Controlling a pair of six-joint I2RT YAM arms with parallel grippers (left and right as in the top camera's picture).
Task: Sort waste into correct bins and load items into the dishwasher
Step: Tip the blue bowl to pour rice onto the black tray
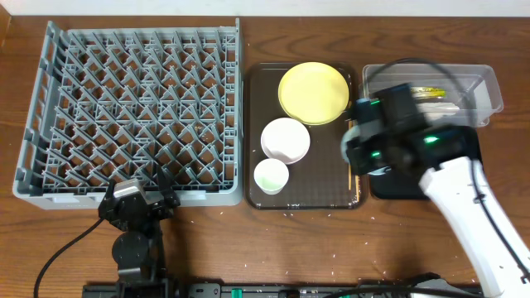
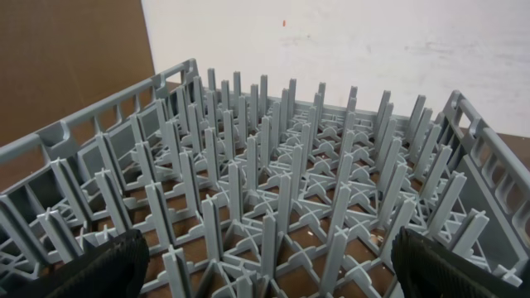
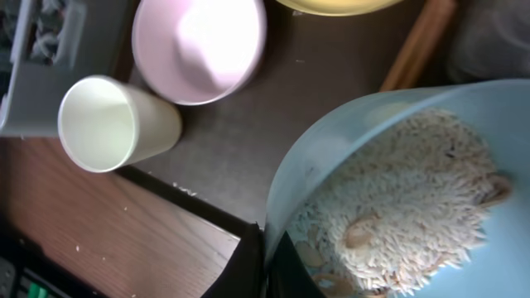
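My right gripper (image 3: 269, 265) is shut on the rim of the light blue dish (image 3: 331, 165), which holds whitish rice scraps (image 3: 414, 199). In the overhead view it (image 1: 368, 153) hovers between the brown tray and the black tray (image 1: 397, 189). The white cup (image 1: 271, 175), white bowl (image 1: 285, 139), yellow plate (image 1: 313, 93) and chopsticks (image 1: 354, 178) lie on the brown tray. The yellow-green wrapper (image 1: 431, 93) lies in the clear tub (image 1: 489, 87). My left gripper (image 1: 139, 199) is open and empty at the front edge of the grey dish rack (image 1: 132, 108). White napkins are in the clear tub.
The dark brown tray (image 1: 323, 178) sits between the rack and the bins. In the right wrist view the cup (image 3: 108, 124) and bowl (image 3: 199, 41) lie left of the dish, the chopsticks (image 3: 418, 41) above it. Small crumbs dot the wooden table (image 1: 331, 248).
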